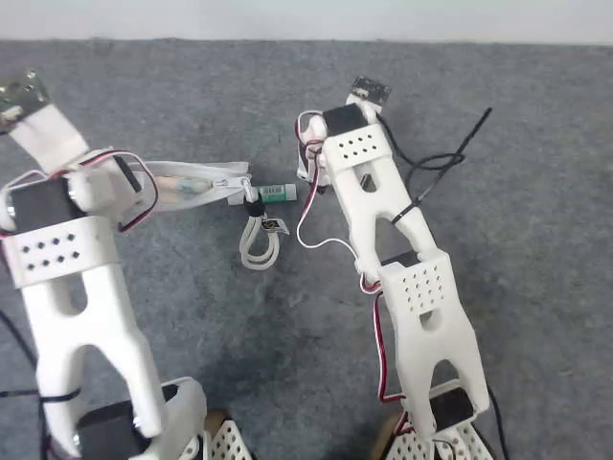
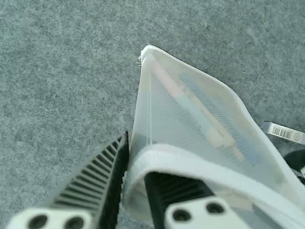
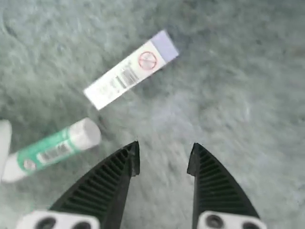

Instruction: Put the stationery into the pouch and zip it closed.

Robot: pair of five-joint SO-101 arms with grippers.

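The translucent white mesh pouch lies at the left with its zipper mouth toward the middle, and pens show through its wall. My left gripper is shut on the pouch's rim, one finger inside and one outside. A green and white glue stick lies on the carpet just beyond the pouch mouth. My right gripper hangs open above the carpet, with the glue stick off to one side. Farther ahead lies a white flat item with a barcode and a purple end.
A white strap loop with a small black and white tag trails from the pouch's zipper toward the front. The right arm reaches across the middle, with black and white cables beside it. Grey carpet covers the table.
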